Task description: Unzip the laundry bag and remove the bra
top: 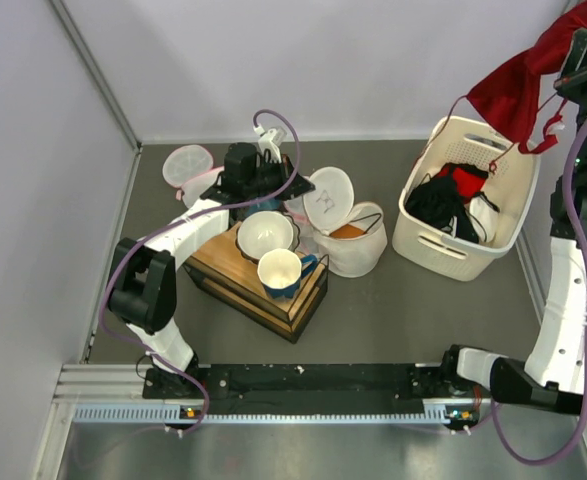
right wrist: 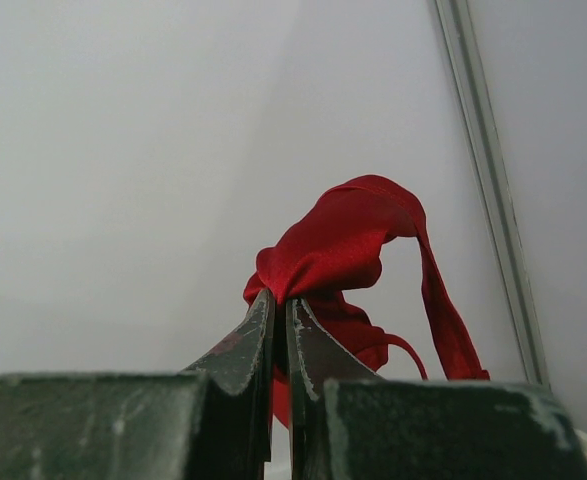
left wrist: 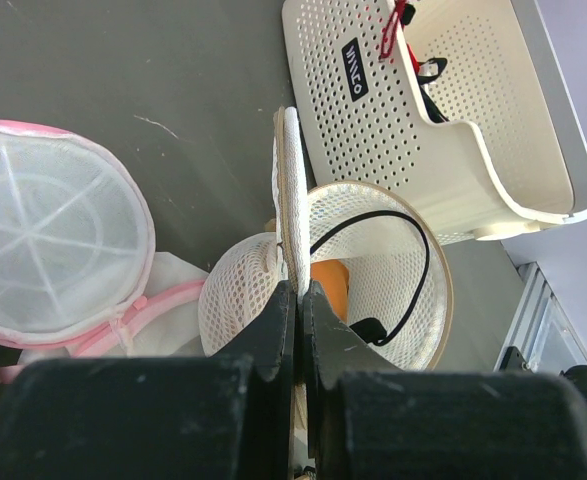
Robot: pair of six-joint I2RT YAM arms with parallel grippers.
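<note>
Two grippers, each clamped on fabric: one on the bag's round end, one on the red bra

**Top external.** The laundry bag (top: 358, 250) stands upright near the middle of the dark table (top: 413, 310), its mouth open and one round flat end (top: 328, 198) lifted up. The left gripper (top: 291, 188) is at the edge of that raised end. A wooden box (top: 263, 285) sits just beside the bag, carrying a white bowl (top: 265, 235) and a cup (top: 281, 270). At the top right the right gripper (top: 565, 55) is raised high with the bra (top: 513, 95) hanging from it above the far corner of the cream basket (top: 453, 245), well apart from the bag.

**Left wrist.** The left gripper (left wrist: 298, 295) has its jaws pressed together on the thin rim of the bag's round end (left wrist: 291, 190), which stands upright between them. Behind it the laundry bag (left wrist: 393, 290) gapes open, with something orange (left wrist: 333, 285) and a black cord inside. A pink-trimmed mesh bag (left wrist: 53, 250) lies to the left; the basket (left wrist: 453, 120) is beyond.

**Right wrist.** The right gripper (right wrist: 281, 312) is closed tight, pinching a fold of the bra (right wrist: 343, 240), whose loose fabric and strap (right wrist: 448, 320) drape to the right against a plain wall.
</note>
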